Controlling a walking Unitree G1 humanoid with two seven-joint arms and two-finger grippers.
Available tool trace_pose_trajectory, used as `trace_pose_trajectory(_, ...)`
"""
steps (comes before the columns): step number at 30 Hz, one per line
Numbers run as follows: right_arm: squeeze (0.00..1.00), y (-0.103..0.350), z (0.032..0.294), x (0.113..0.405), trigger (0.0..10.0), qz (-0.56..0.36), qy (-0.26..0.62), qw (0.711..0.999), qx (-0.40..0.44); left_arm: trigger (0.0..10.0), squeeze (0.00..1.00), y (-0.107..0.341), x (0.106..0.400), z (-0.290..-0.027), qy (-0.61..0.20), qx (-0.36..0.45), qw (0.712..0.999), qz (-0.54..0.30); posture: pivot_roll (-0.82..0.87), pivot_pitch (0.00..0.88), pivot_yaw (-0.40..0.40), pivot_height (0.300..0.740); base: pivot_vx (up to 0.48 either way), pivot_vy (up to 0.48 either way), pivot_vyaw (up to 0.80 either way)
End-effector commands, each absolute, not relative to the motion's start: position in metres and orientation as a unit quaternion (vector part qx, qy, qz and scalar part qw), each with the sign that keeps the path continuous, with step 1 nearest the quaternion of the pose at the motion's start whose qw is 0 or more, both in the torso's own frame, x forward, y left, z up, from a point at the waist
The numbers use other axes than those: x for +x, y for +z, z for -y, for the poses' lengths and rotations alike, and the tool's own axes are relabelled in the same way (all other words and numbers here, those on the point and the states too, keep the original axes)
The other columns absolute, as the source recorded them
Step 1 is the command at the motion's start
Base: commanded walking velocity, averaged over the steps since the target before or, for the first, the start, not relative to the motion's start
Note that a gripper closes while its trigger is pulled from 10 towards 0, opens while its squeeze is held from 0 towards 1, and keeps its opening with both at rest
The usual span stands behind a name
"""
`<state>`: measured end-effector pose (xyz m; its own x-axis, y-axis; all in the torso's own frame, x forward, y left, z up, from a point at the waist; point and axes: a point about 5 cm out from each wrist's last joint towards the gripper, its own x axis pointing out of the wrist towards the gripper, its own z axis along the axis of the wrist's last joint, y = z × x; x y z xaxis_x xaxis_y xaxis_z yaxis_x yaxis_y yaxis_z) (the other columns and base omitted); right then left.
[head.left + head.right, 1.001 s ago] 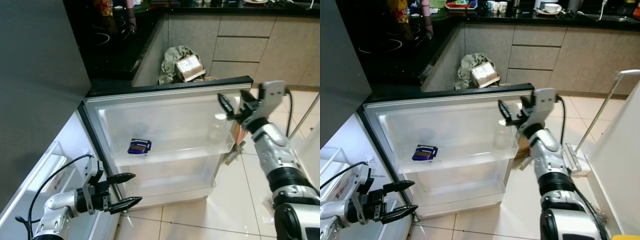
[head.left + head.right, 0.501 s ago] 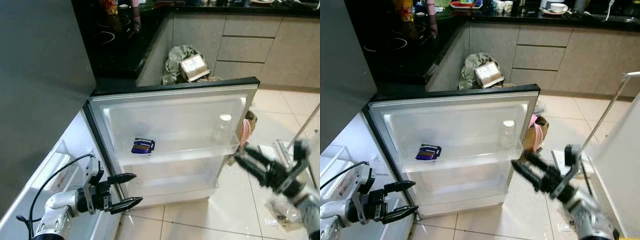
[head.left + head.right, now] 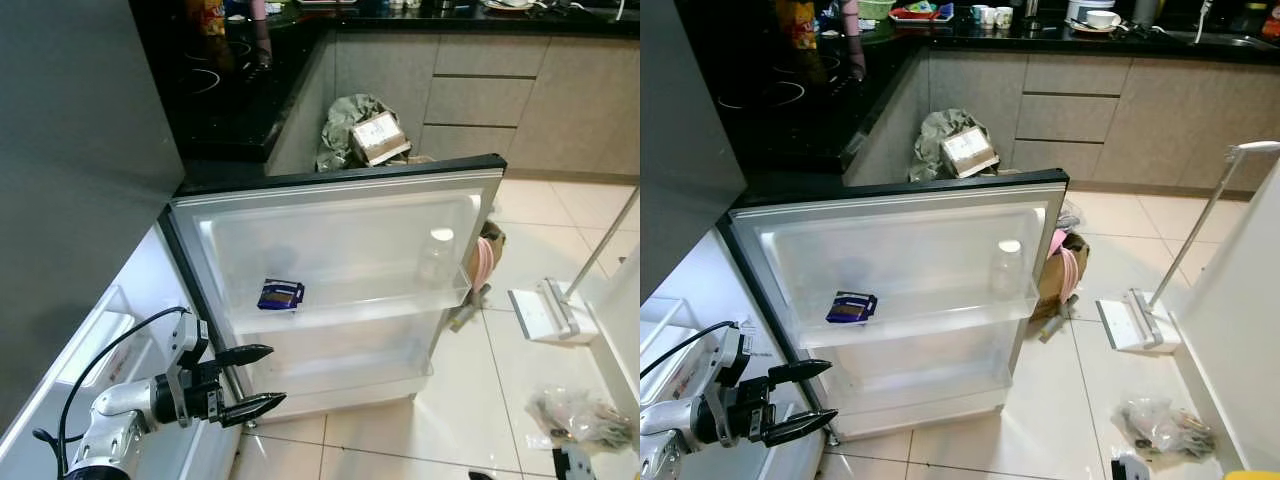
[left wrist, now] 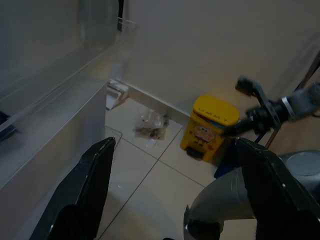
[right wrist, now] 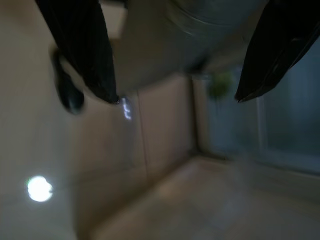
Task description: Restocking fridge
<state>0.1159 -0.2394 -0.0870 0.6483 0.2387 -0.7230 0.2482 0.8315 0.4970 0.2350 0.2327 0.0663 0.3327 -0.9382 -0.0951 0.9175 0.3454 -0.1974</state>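
Observation:
The fridge door [image 3: 340, 190] stands swung open toward me, its clear shelves facing up. A small dark blue packet [image 3: 280, 294] lies on the door's upper shelf [image 3: 350, 305], and a clear bottle [image 3: 436, 262] stands at that shelf's right end. My left gripper [image 3: 255, 380] hovers open and empty, low by the door's hinge side, level with the lower door shelf [image 3: 340, 375]. In the right wrist view my right gripper [image 5: 176, 97] is open and empty, its black fingers [image 5: 82, 45] wide apart over blurred pale floor.
Tiled floor [image 3: 480, 400] lies right of the door, with a floor mop [image 3: 545, 310] and a litter-filled plastic bag [image 3: 580, 415]. A green sack with a cardboard box [image 3: 378, 135] sits against the cabinets. A yellow bin [image 4: 210, 125] stands beside my body.
My right arm has dropped from the door's top right corner, down and out of the head views. The left gripper has stayed put. The camera shifted slightly.

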Motion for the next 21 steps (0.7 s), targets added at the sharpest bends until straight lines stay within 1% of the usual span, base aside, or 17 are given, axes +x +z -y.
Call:
trace_pose_trajectory(1,0.00,-0.097,0.240,0.098,10.0,-0.468,-0.057,0.847,0.245,10.0,0.00,0.057,0.235,-0.228,-0.565,-0.056,0.815,-0.117,-0.01,0.000,-0.009,0.738,0.000,0.000,0.00)
trace_pose_trajectory(4,0.00,-0.100,0.240,0.092,10.0,-0.485,-0.075,0.843,0.222,10.0,0.00,0.049,0.235,-0.225,-0.555,-0.053,0.819,-0.135,-0.01,0.000,-0.006,0.738,0.000,0.000,0.00)
trace_pose_trajectory(5,0.00,-0.103,0.236,0.089,10.0,-0.501,-0.070,0.840,0.196,10.0,0.00,0.034,0.234,-0.221,-0.527,-0.043,0.832,-0.165,-0.01,0.000,-0.003,0.738,0.000,0.000,0.00)
trace_pose_trajectory(6,0.00,-0.103,0.236,0.089,10.0,-0.501,-0.070,0.840,0.196,10.0,0.00,0.034,0.234,-0.221,-0.527,-0.043,0.832,-0.165,-0.01,0.000,-0.003,0.738,0.000,0.000,0.00)
trace_pose_trajectory(8,0.00,-0.105,0.226,0.094,10.0,-0.520,-0.031,0.842,0.141,10.0,0.00,0.000,0.225,-0.208,-0.471,-0.035,0.849,-0.236,-0.01,0.000,-0.003,0.738,0.000,0.000,0.00)
trace_pose_trajectory(9,0.00,-0.105,0.226,0.094,10.0,-0.520,-0.031,0.842,0.141,10.0,0.00,0.000,0.225,-0.208,-0.471,-0.035,0.849,-0.236,-0.01,0.000,-0.003,0.738,0.000,0.000,0.00)
trace_pose_trajectory(10,0.00,-0.105,0.222,0.097,10.0,-0.524,-0.014,0.843,0.118,10.0,0.00,-0.012,0.219,-0.202,-0.456,-0.033,0.850,-0.261,-0.01,0.000,-0.003,0.738,0.000,0.000,0.00)
trace_pose_trajectory(13,0.00,-0.104,0.213,0.110,10.0,-0.524,0.025,0.849,0.066,10.0,0.00,-0.044,0.203,-0.191,-0.371,-0.020,0.863,-0.343,0.00,0.000,-0.004,0.738,0.000,0.000,0.00)
trace_pose_trajectory(14,0.00,-0.103,0.211,0.115,10.0,-0.521,0.035,0.851,0.057,10.0,0.00,-0.055,0.196,-0.189,-0.335,0.017,0.864,-0.376,0.00,0.000,-0.004,0.738,0.000,0.000,0.00)
trace_pose_trajectory(15,0.00,-0.103,0.209,0.118,10.0,-0.519,0.038,0.853,0.050,10.0,0.00,-0.061,0.192,-0.188,-0.312,0.037,0.864,-0.394,0.00,0.000,-0.003,0.738,0.000,0.000,0.00)
trace_pose_trajectory(16,0.00,-0.102,0.208,0.121,10.0,-0.517,0.041,0.854,0.045,10.0,0.00,-0.067,0.186,-0.188,-0.286,0.027,0.865,-0.410,0.00,0.000,-0.004,0.738,0.000,0.000,0.00)
trace_pose_trajectory(17,0.00,-0.102,0.208,0.121,10.0,-0.517,0.041,0.854,0.045,10.0,0.00,-0.067,0.186,-0.188,-0.286,0.027,0.865,-0.410,0.00,0.000,-0.004,0.738,0.000,0.000,0.00)
trace_pose_trajectory(19,0.00,-0.101,0.205,0.126,10.0,-0.516,0.051,0.855,0.026,10.0,0.00,-0.078,0.171,-0.188,-0.235,0.006,0.864,-0.445,0.00,0.000,-0.006,0.738,0.000,0.000,0.00)
trace_pose_trajectory(20,0.00,-0.101,0.205,0.126,10.0,-0.516,0.051,0.855,0.026,10.0,0.00,-0.078,0.171,-0.188,-0.235,0.006,0.864,-0.445,0.00,0.000,-0.006,0.738,0.000,0.000,0.00)
trace_pose_trajectory(21,0.00,-0.101,0.204,0.128,10.0,-0.515,0.056,0.855,0.017,10.0,0.00,-0.083,0.164,-0.187,-0.214,-0.003,0.863,-0.458,0.00,0.000,-0.007,0.738,0.000,0.000,0.00)
